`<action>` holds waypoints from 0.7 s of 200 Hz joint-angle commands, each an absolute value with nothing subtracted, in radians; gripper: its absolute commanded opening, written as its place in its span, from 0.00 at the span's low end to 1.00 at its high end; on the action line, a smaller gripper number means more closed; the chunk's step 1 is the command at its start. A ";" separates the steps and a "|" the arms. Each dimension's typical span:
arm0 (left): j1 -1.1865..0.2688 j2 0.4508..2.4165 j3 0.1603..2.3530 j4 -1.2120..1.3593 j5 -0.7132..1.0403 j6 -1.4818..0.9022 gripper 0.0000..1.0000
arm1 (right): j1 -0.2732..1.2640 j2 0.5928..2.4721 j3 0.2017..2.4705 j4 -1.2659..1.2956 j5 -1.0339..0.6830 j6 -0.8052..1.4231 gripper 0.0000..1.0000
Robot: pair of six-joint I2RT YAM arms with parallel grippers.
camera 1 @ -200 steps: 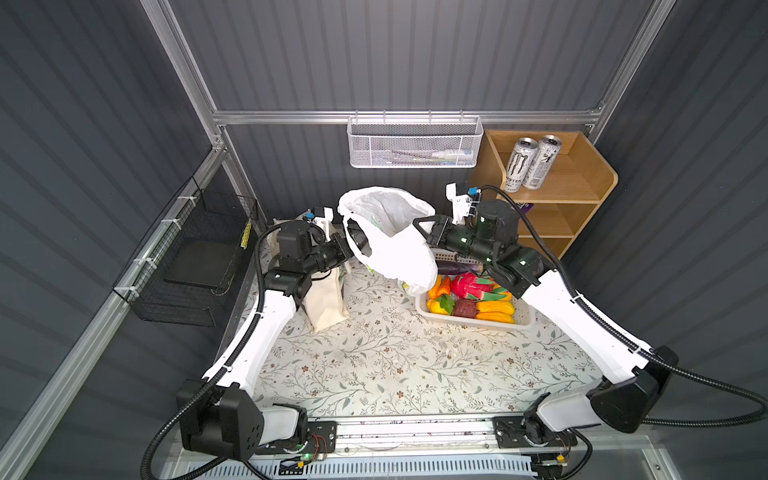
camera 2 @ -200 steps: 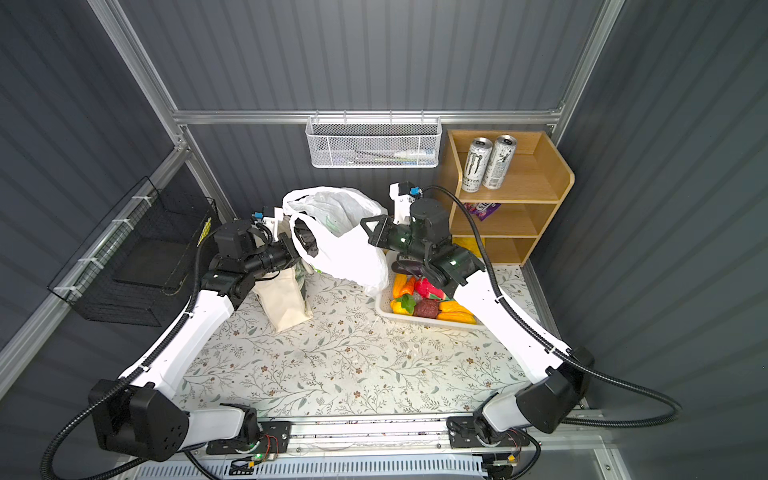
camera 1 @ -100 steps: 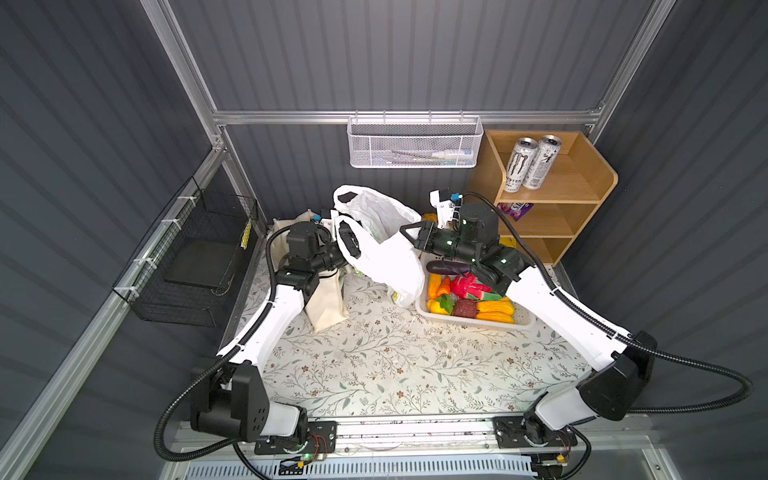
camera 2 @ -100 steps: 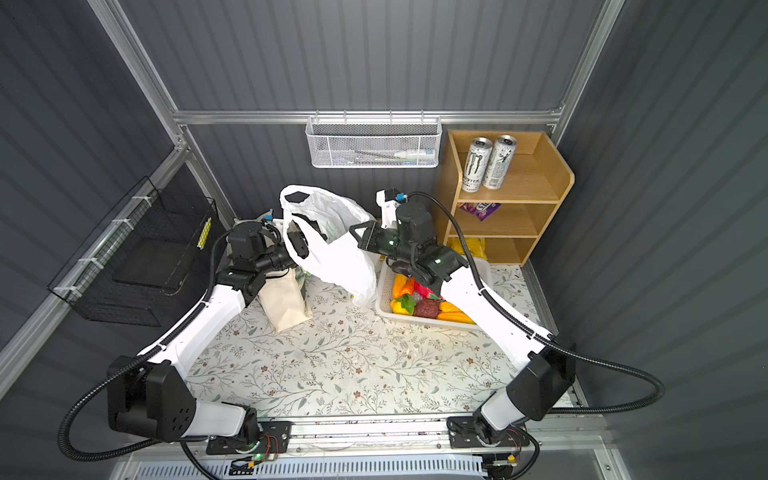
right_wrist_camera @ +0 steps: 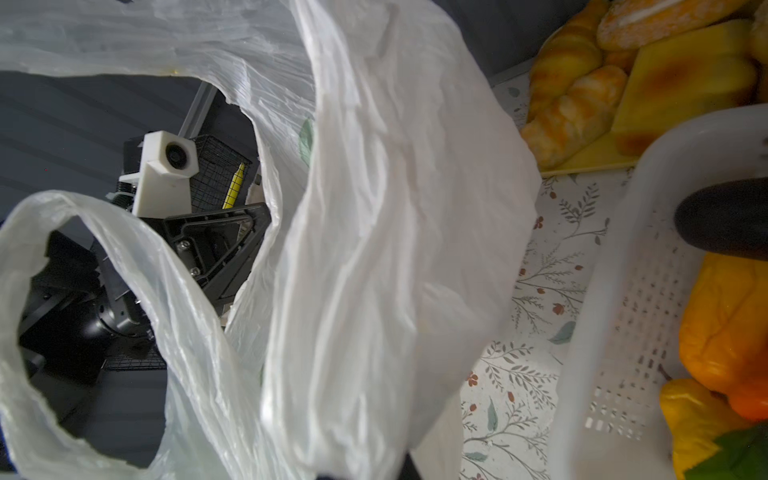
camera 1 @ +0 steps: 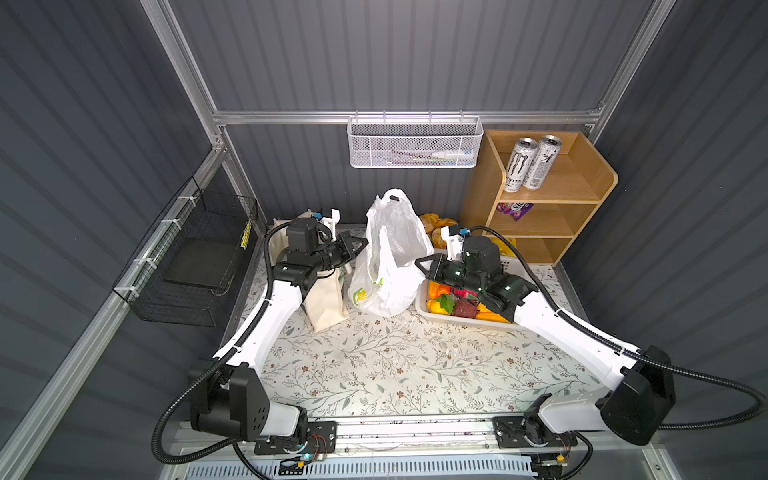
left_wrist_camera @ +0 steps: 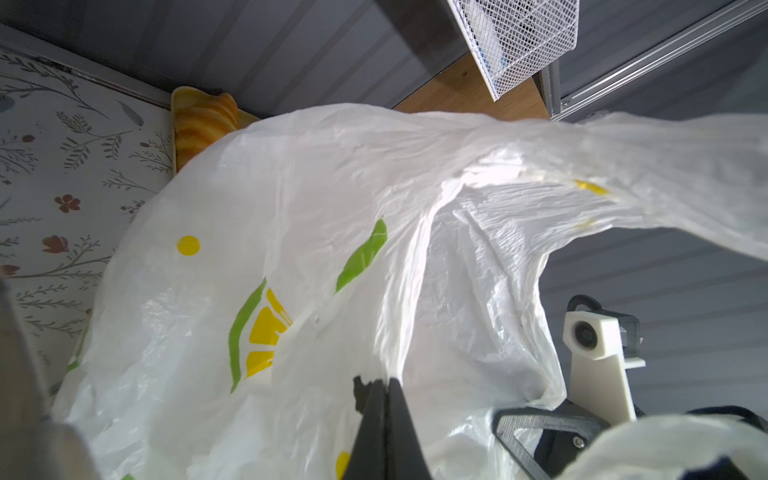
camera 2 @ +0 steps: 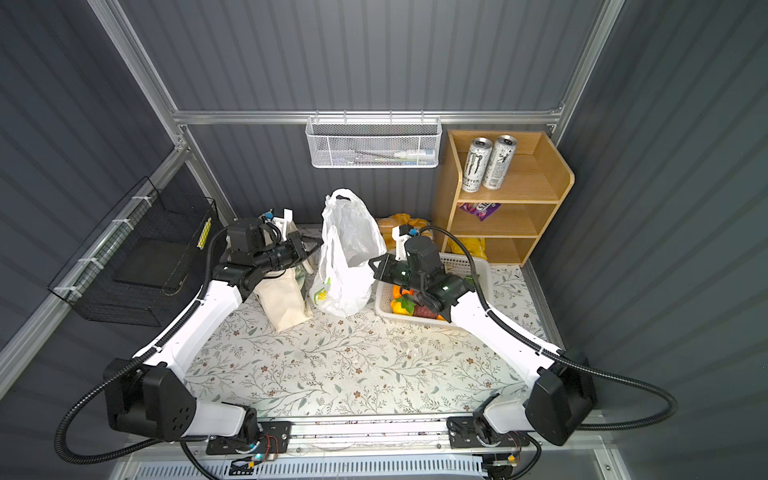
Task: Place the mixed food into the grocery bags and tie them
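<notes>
White and crinkly, the plastic bag (camera 1: pixel 386 270) stands on the flowery table (camera 1: pixel 395 365), right between the two grippers in both top views. The left gripper (camera 1: pixel 362 244) touches one side of the bag near its top. The right gripper (camera 1: pixel 417 262) touches the other side, a bit lower. In the left wrist view the left gripper's two black fingers (left_wrist_camera: pixel 399 415) are squeezed tight together, with a fold of the thin bag pinched between them. The right gripper is squeezed tight too. In the right wrist view the bag hangs over it and runs down to where its fingers are, so it seems to be holding the bag's edge. One loop handle (camera 1: pixel 392 199) sticks up above both grippers. The cloth bag (camera 1: pixel 326 299) sits just below the left gripper, touching the plastic bag. The toy food (camera 1: pixel 442 302) lies in the white basket (camera 1: pixel 422 309) just behind the right gripper, under its arm. Bread rolls (camera 1: pixel 435 222) sit past the basket.
</notes>
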State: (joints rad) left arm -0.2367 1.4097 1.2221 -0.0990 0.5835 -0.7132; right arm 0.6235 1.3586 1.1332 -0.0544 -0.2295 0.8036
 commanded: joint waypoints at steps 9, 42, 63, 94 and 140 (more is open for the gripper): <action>-0.241 1.410 1.242 -0.138 0.574 -0.682 0.00 | 0.617 1.328 1.102 -0.049 -0.209 0.784 0.05; -0.244 1.415 1.240 -0.129 0.595 -0.701 0.00 | 0.618 1.344 1.106 -0.040 -0.264 0.771 0.05; -0.267 1.425 1.258 -0.171 0.581 -0.679 0.32 | 0.618 1.359 1.108 -0.030 -0.281 0.761 0.04; -0.354 1.479 1.337 -0.354 0.447 -0.564 0.51 | 0.617 1.377 1.086 0.000 -0.299 0.766 0.04; -0.417 1.511 1.346 -0.494 0.173 -0.517 0.54 | 0.612 1.388 1.054 0.028 -0.322 0.776 0.03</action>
